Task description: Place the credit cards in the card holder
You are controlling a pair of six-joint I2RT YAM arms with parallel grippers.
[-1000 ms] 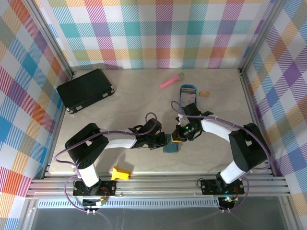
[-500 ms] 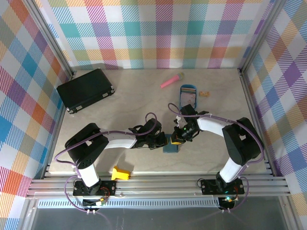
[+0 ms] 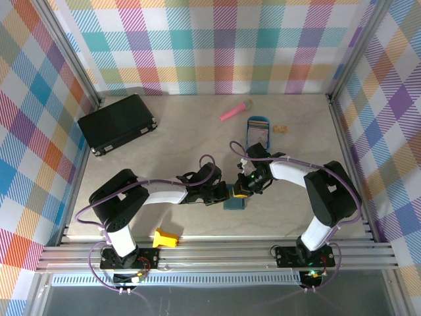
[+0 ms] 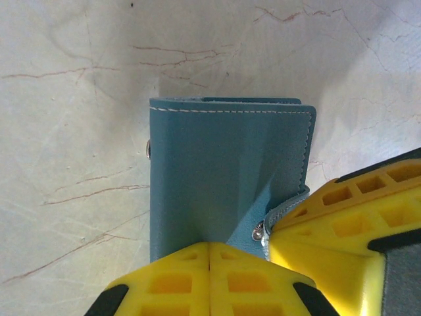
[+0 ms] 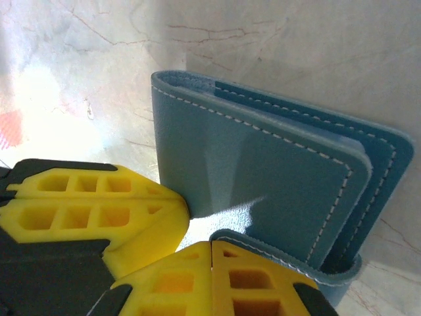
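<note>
The teal card holder [image 3: 235, 201] lies folded on the table near the front middle. In the left wrist view its cover [image 4: 223, 164] is creased up into my left gripper [image 4: 209, 253], which is shut and pinches the cover's near edge. My right gripper [image 5: 212, 253] is shut too, and its tips rest against the snap tab [image 5: 283, 249] without gripping it that I can see. The two grippers [image 3: 227, 192] [image 3: 243, 191] meet tip to tip over the holder. The credit cards [image 3: 258, 135] lie in a blue tray behind the right arm.
The blue oval tray [image 3: 258, 121] stands at the back right, with a pink stick [image 3: 235, 110] and a small tan piece [image 3: 281, 128] near it. A black case [image 3: 117, 123] lies at the back left. A yellow block [image 3: 166, 237] sits by the front edge.
The right arm's elbow has swung slightly left and back. Both grippers stay shut at the card holder, which has not moved.
</note>
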